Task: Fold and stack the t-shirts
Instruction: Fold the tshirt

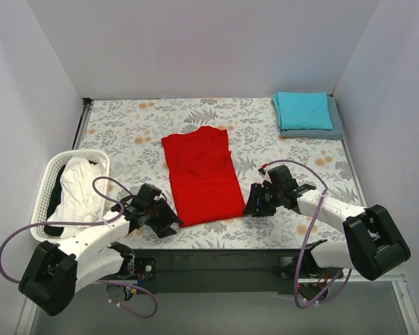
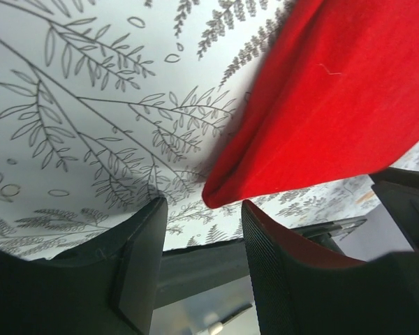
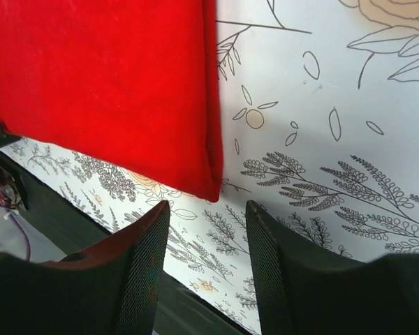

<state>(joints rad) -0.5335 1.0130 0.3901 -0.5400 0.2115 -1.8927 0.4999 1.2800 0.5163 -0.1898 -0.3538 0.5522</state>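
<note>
Your left gripper (image 1: 160, 218) and right gripper (image 1: 260, 202) are both released, nothing in them. The red t-shirt (image 1: 202, 174) lies between them and looks only part folded. The teal t-shirt (image 1: 304, 110) is already stacked on the grey-blue t-shirt (image 1: 335, 129), well beyond the right gripper.

Your plain t-shirts on a patterned table (image 1: 126, 132).
Red t-shirt (image 1: 201, 174) mid-table; teal t-shirt (image 1: 304, 110) on grey-blue t-shirt (image 1: 337, 127), far right corner; grey ferns, orange blooms on white.

Red t-shirt (image 1: 201, 174) lies folded mid-table, left gripper (image 1: 169, 222) and right gripper (image 1: 255, 204) at its near corners (teal t-shirt (image 1: 304, 109) atop grey-blue t-shirt (image 1: 336, 130), far right).
</note>
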